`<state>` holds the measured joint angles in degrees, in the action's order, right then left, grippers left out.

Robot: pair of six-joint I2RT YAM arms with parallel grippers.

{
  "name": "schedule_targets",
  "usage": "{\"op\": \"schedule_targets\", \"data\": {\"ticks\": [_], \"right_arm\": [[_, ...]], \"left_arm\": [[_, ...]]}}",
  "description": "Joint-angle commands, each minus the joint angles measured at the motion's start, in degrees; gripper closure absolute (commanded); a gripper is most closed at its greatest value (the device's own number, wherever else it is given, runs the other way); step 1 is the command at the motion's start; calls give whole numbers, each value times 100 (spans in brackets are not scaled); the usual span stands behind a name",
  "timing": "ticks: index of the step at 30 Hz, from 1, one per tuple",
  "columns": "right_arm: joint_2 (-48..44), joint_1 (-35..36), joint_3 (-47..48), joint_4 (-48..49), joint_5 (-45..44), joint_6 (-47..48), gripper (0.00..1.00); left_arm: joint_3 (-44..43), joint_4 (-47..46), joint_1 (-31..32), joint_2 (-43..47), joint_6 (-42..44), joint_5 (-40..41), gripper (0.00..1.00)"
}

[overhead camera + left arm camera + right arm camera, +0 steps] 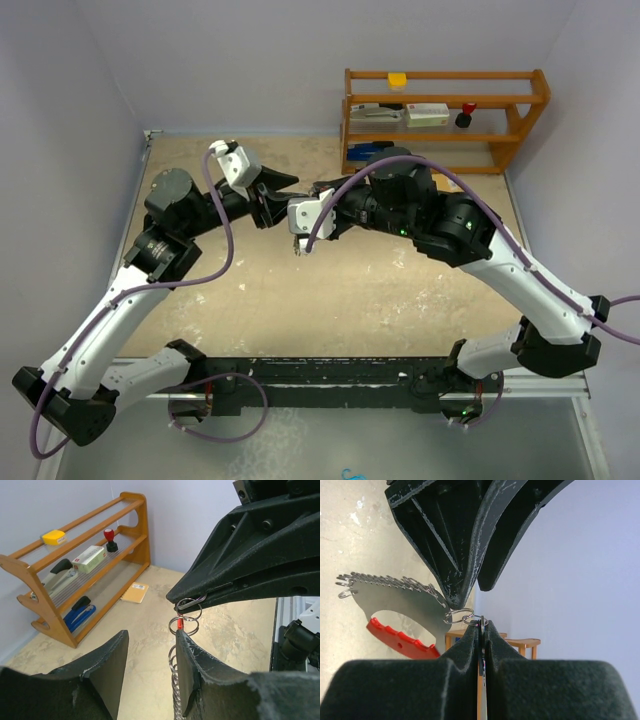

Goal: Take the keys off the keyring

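The keyring [390, 582] hangs in the air above the worktop [350, 300], out in front of the wooden shelf [450, 137] and to its left in the top view, at the spot where the two arms meet. It is a silvery ridged arc joined to a red crescent strip [402, 637].

The left gripper [151, 635] has its jaws released, with a clear gap between them. The ridged arc lies along the inner face of one finger [192, 675], and the other finger stands clear of it.

The right gripper [481, 625] reaches in from the shelf side with its jaws clenched on a thin key on a small wire ring [192, 602]. This ring links through a second small ring [459, 616] at the end of the arc, just by the tip of the left finger.

In the top view a few small dark bits [299, 245] dangle under the right gripper, on the side away from the shelf. They are too small to tell whether they are the keys.

The shelf stands at the far edge of the worktop against the wall. On it are a yellow block [54, 537] on the top rail, a white box [90, 557], a stamp with a red knob [109, 537], and a blue stapler [80, 615] on the lowest level. A yellow notepad [134, 592] lies on the worktop at the foot of the shelf.
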<state>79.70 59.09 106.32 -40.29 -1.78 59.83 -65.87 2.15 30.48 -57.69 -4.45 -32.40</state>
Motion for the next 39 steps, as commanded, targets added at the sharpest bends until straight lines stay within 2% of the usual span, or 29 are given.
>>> {"op": "schedule_targets", "data": {"ticks": [1,17,39], "right_arm": [[-245,5,2,359,103,33,100],[-297,6,2,394,248,-4,100],[-319,6,38,457,365,-2,100]], "left_arm": [[-82,-495,-14,47,-56,-226,60],[38,-1019,-16,-75,-317,-587,62],[139,-909,-15,-3,35,-562,65]]}}
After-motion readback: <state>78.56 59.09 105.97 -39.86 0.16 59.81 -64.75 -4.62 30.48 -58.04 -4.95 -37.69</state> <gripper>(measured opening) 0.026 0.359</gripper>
